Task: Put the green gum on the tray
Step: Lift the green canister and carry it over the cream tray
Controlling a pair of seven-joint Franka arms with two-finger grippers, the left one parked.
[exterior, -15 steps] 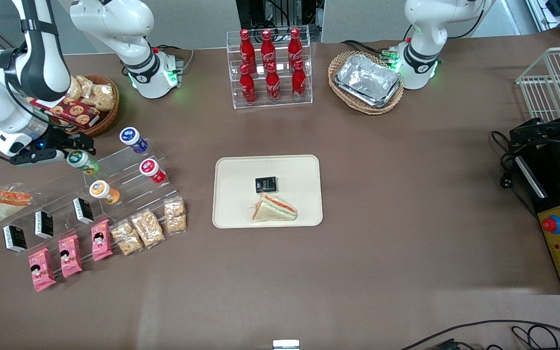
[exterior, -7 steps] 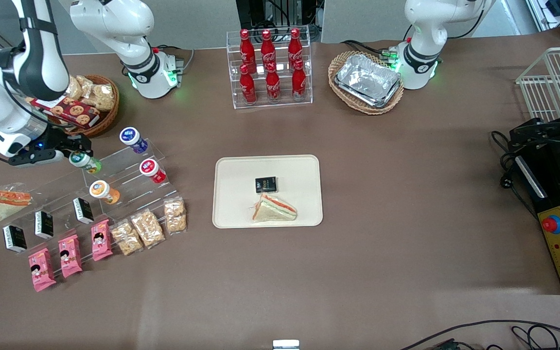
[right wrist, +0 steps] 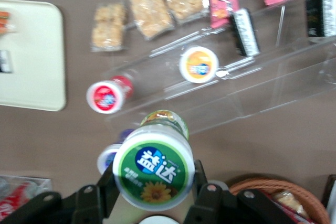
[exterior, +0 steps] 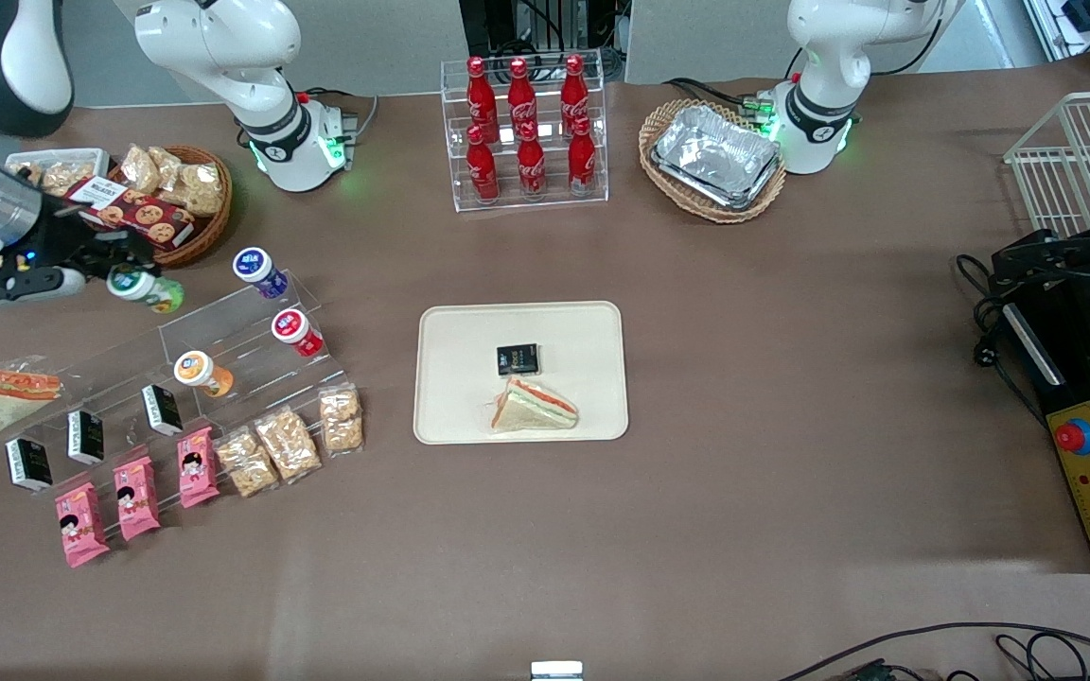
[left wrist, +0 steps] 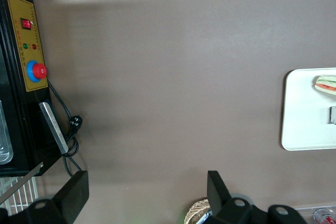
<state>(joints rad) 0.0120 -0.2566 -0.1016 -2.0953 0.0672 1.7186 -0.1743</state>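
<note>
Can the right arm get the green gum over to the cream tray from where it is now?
Probably yes: the gripper holds the green gum lifted above the acrylic shelf, with bare table before the tray.

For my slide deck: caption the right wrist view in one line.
Claw shut on the green gum, held above the clear display stand, with the tray still to reach.

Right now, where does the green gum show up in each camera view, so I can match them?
Front view: green gum held in the pincer, above the acrylic steps, near the snack basket.
Right wrist view: green gum lid-on, gripped by the pincer.
Left wrist view: not in it.
Shared landmark: tray.
</note>
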